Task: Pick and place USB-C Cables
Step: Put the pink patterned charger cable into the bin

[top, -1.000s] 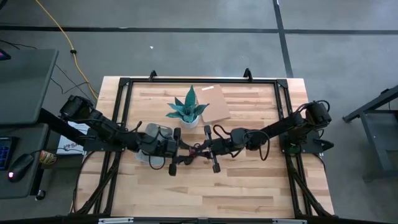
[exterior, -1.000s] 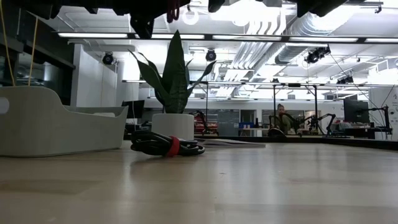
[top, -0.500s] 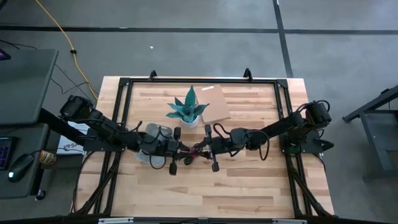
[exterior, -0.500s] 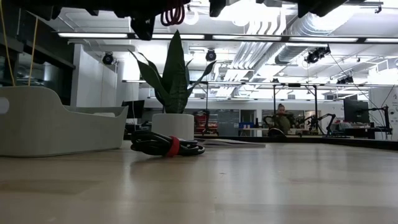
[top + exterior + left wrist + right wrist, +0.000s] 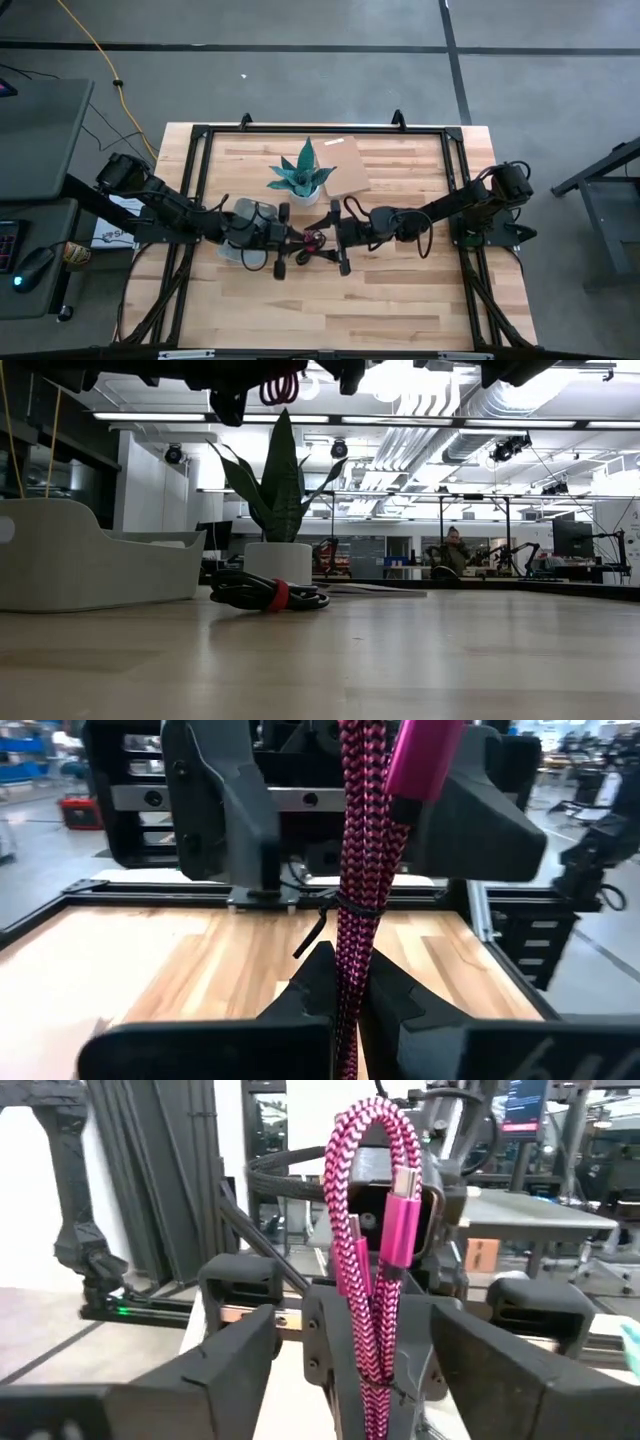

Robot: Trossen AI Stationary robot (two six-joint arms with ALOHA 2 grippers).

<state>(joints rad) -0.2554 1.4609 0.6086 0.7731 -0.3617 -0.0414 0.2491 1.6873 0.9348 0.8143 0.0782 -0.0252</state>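
Observation:
A magenta braided USB-C cable bundle hangs in mid-air over the table's middle. My left gripper comes from the table's left and is shut on it. My right gripper faces it from the right and is open. Its fingers stand on either side of the bundle without touching. The bundle's loop end shows at the top of the low view. A black cable bundle with a red tie lies on the table in front of the plant pot. My left gripper pinches the lower part of the bundle's strands between its two fingers. The fingers lie level, come from the table's left and cross the bundle. The bundle stands upright, with its top loop and pink plugs above the fingers. It is clear of the table.
A potted plant stands just beyond the grippers, and a brown card lies beside it. A pale bin sits at the table's left under my left arm. Black frame rails line the table's edges. The near half of the table is bare wood.
My left gripper has shut on the magenta bundle. My right gripper has then opened and let go of it. Both arms have stayed where they were, and the bundle has stayed in the air between them.

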